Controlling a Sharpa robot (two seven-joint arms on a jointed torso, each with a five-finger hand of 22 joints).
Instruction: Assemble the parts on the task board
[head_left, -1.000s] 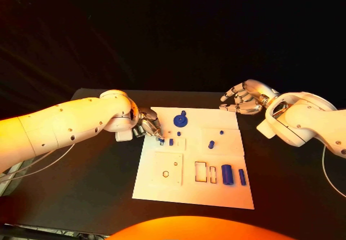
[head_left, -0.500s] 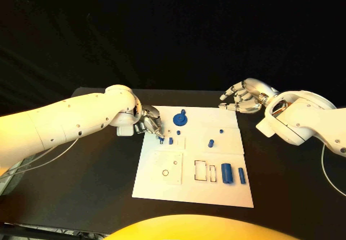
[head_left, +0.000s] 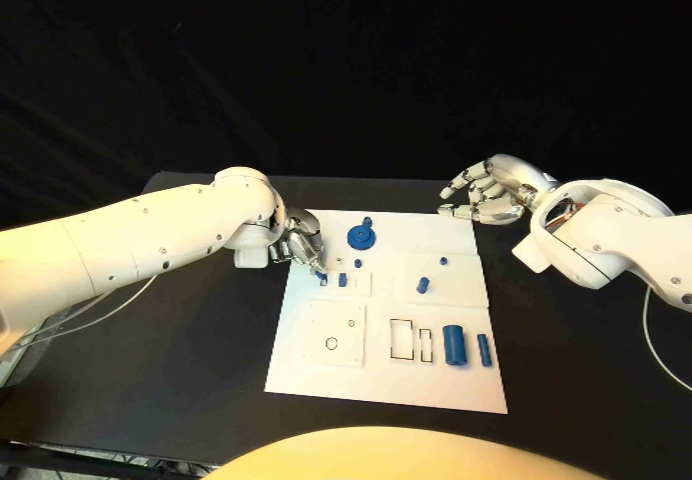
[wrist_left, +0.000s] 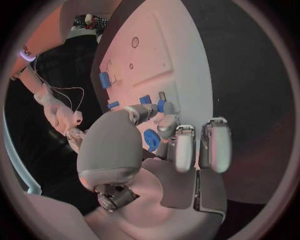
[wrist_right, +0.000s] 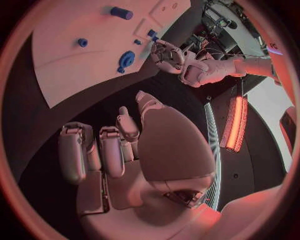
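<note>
The left hand (head_left: 299, 247) pinched a small blue part (head_left: 320, 271) at the task board (head_left: 332, 380)'s left edge, the right hand (head_left: 488, 195) hung empty with curled fingers beyond its far corner, and several blue pieces lay seemingly unseated, so most assembly looked undone

Our right robot hand (wrist_right: 134, 150) rises over the dark worktop (wrist_right: 37, 125), fingers curled loosely inward and holding nothing. Beyond it lies the white task board (wrist_right: 75, 70), carrying a blue disc-shaped part (wrist_right: 126, 60), a small blue peg (wrist_right: 82, 42) and a blue cylinder (wrist_right: 121, 12). Our left robot hand (wrist_right: 167, 56) reaches to the board's edge, fingertips at a small blue piece (wrist_right: 152, 34).
</note>
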